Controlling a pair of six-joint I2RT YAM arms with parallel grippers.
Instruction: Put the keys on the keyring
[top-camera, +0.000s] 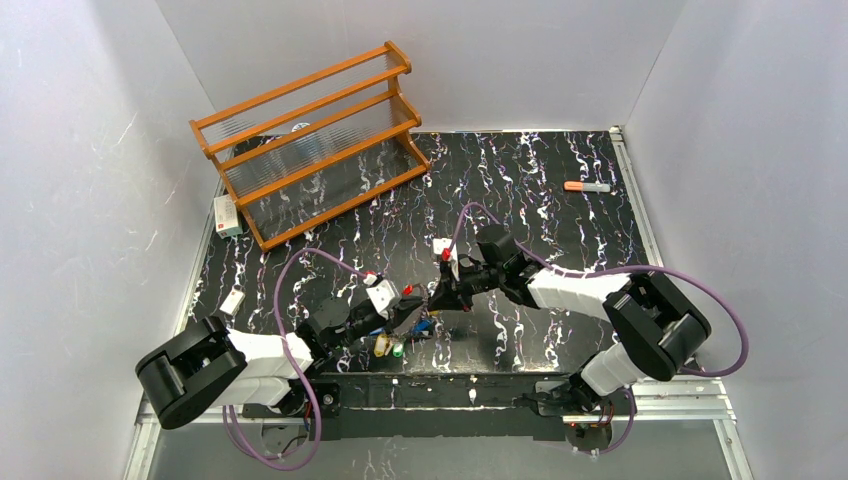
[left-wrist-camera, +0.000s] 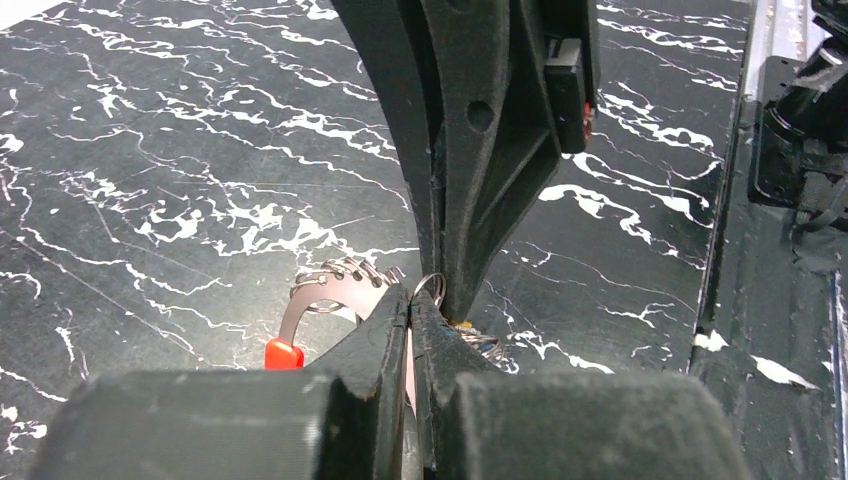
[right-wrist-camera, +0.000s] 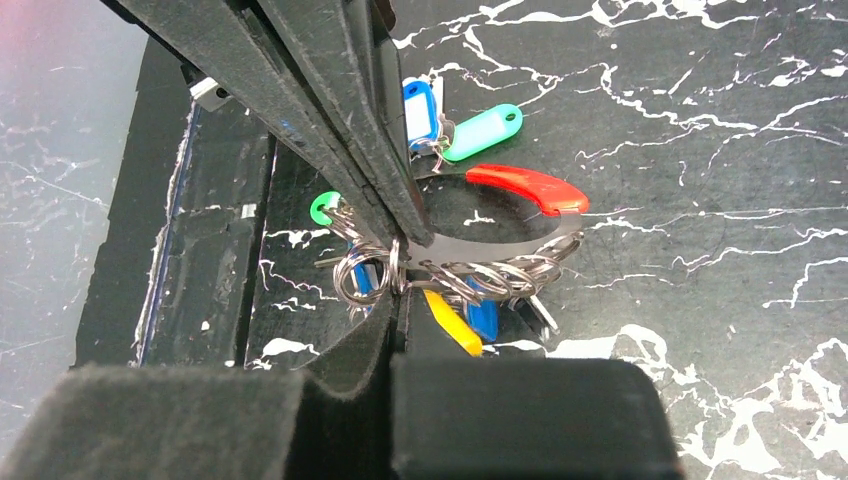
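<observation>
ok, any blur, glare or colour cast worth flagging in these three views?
Top external: sharp, evenly lit, no hard glare on the black marbled tabletop. Left wrist: the left gripper is soft, close foreground. Right wrist: pinkish cast top-left; the dark wire keyring with red arc in focus.

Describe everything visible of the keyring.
The keyring is a thin, dark, flat metal band bent into an open loop, with a glossy red plastic section on one side. Small silver split rings crowd along it, carrying blue, green and yellow plastic tags. It sits low over the marbled table; whether it rests there is unclear. The left fingers are shut on the band's end, and the right fingers are shut among the rings there.
</observation>
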